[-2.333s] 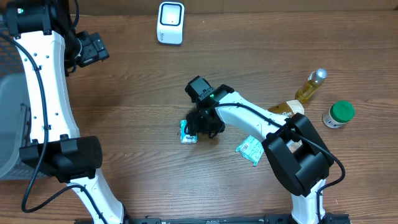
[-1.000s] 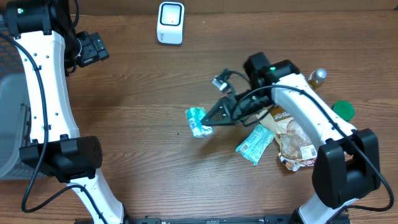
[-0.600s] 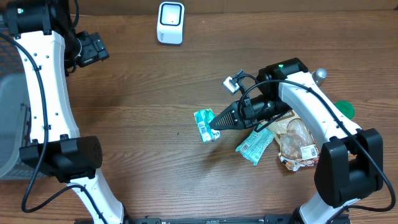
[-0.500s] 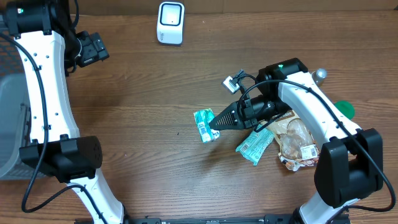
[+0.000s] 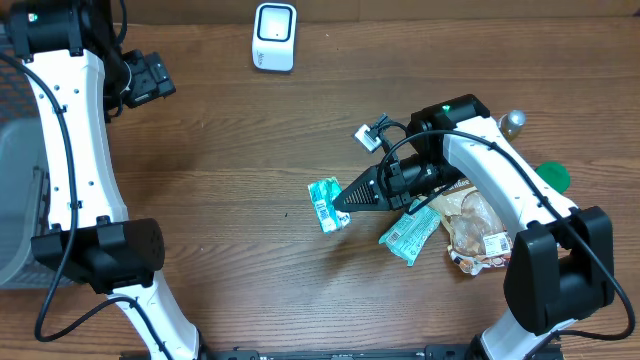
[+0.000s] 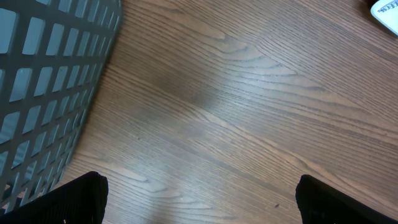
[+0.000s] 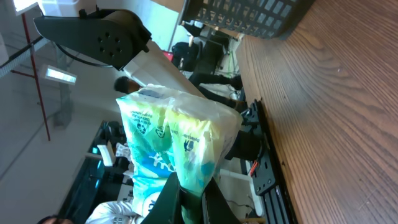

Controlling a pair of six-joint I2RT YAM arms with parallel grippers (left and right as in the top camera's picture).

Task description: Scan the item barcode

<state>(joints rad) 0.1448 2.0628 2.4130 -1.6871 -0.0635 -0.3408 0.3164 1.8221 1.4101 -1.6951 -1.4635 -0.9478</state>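
- The packet (image 5: pixel 325 203), a small green-and-white pouch, is near the middle of the table (image 5: pixel 220 260). As far as I can tell it is held clear of the wood. The right gripper (image 5: pixel 342 201) has its jaws clenched on one thin end of it, and from the wrist view the fingertips (image 7: pixel 166 198) pinch only a fold of film.
- With so slim a hold, I'd worry that a quick swing or wrist turn lets the pouch slip out or twist round in the grasp.
- A pale printed patch shows on the upper face, and its stripes say that it is the barcode. If the code ends up facing away from the reader, or the soft film crinkles across it, I'd expect no read.
- The scanner (image 5: pixel 274 37) stands at the table's 12 o'clock edge, toward 11 o'clock from the packet and well apart. That means a long carry, with plenty of room for a drop.
- A wrapper (image 5: pixel 410 233) and a bag (image 5: pixel 472 222) lie at 4 o'clock of the packet, under the right arm. A bottle (image 5: pixel 509 124) and a jar (image 5: pixel 550 178) sit out toward 3 o'clock. A careless elbow could sweep any of them.
- The left gripper (image 5: pixel 150 80) hangs at 10 o'clock with its jaws released wide and nothing in them, beside the basket (image 5: pixel 15 200). It only becomes a hazard if it drifts toward the scanner.
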